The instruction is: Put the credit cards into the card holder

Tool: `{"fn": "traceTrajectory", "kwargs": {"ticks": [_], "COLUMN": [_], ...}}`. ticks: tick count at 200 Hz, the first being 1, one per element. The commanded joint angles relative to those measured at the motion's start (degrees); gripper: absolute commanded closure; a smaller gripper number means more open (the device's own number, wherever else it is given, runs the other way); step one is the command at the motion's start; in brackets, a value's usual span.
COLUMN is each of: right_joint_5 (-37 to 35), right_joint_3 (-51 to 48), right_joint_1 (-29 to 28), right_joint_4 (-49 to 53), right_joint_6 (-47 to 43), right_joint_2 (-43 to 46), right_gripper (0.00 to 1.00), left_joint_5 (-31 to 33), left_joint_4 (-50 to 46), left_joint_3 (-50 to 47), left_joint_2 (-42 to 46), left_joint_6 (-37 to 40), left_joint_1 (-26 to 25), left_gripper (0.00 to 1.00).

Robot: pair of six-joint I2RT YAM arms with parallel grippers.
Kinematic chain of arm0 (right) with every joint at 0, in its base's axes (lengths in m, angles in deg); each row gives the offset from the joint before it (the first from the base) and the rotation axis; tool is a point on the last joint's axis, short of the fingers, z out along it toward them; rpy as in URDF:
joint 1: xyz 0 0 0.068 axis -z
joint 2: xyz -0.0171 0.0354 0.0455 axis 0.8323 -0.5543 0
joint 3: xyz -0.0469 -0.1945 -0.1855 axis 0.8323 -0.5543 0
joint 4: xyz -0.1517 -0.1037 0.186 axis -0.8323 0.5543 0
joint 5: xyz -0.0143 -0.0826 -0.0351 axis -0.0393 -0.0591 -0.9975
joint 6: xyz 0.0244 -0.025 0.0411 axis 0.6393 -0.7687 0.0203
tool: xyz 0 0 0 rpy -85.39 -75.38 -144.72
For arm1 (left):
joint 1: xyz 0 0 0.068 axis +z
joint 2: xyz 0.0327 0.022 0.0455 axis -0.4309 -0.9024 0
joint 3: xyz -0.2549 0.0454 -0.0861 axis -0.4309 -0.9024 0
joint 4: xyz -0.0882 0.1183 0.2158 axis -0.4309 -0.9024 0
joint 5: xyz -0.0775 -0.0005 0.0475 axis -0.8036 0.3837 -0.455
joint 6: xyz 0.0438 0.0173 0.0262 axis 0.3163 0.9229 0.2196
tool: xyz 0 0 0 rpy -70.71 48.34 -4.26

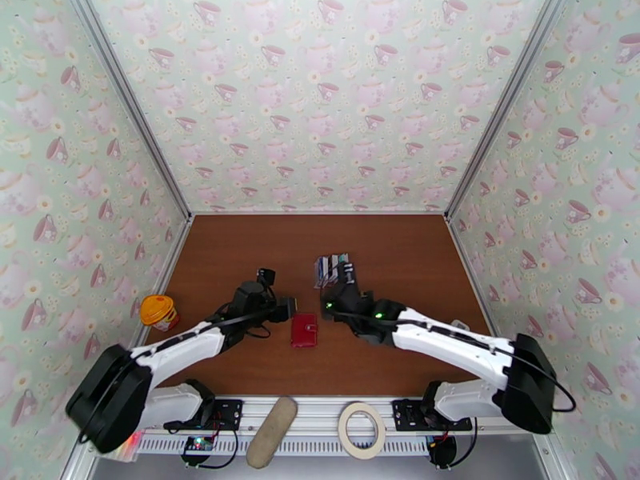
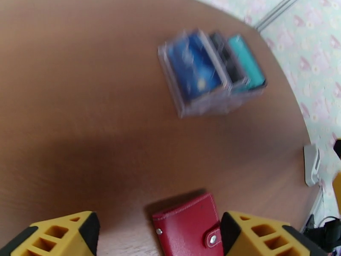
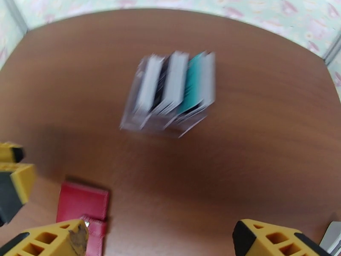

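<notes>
The credit cards [image 1: 330, 268] stand upright in a clear plastic rack at mid-table; they are blurred in the wrist views, showing as dark blue, black and teal cards [image 2: 213, 71] and as white, black and teal cards [image 3: 172, 92]. The card holder [image 1: 304, 330], a red wallet with a snap tab, lies closed and flat in front of them. My left gripper [image 1: 286, 308] hovers just left of it, open, with the wallet [image 2: 187, 230] between and below its yellow fingers [image 2: 64, 237]. My right gripper [image 1: 346, 275] hangs open just in front of the rack, the wallet [image 3: 83, 200] at its lower left.
A yellow-lidded cup [image 1: 158, 311] stands near the left wall. A small white object [image 1: 460, 323] lies by the right wall. A tape roll [image 1: 361, 430] and a beige oblong pad [image 1: 272, 420] rest on the front rail. Patterned walls close in three sides.
</notes>
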Motion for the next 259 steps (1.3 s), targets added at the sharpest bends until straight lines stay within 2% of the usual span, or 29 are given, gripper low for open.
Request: {"fn": "traceTrajectory", "kwargs": {"ticks": [1,28,95,110,232,259], "right_joint_5": [-0.89,-0.14,3.97,4.49,6.44,6.66], "right_joint_3": [3.56,6.44,9.82,10.11,13.41,13.66], "right_joint_1": [-2.48,-6.10,-9.18,-9.27,-8.69,-8.14], "right_joint_4": [3.02,4.06,2.37,2.04,0.25,-0.47], "right_joint_6": [4.21,5.67,7.71,7.99,8.51,8.36], "right_joint_2": [-3.21,-8.47,-17.44,-18.73,-27.27,-28.27], "right_gripper": [0.13,0.26,0.50,0.50,0.50,0.51], "left_joint_5": [-9.84,-12.56,-14.60,-14.89,-14.28,-14.30], "left_joint_4": [2.61,1.38,-1.56,-2.29,-4.78,-5.18], "left_joint_3": [2.97,4.40,6.07,6.47,5.04,5.46], "left_joint_2": [-3.88,-6.86,-10.53,-11.20,-13.73,-14.68], "left_joint_6": [-1.74,-1.95,-1.82,-1.62,-0.98,-0.72], "left_joint_1": [1.52,1.63,1.77,1.84,1.90,1.90], "left_gripper": [0.33,0.44,0.58,0.61,0.62,0.65]}}
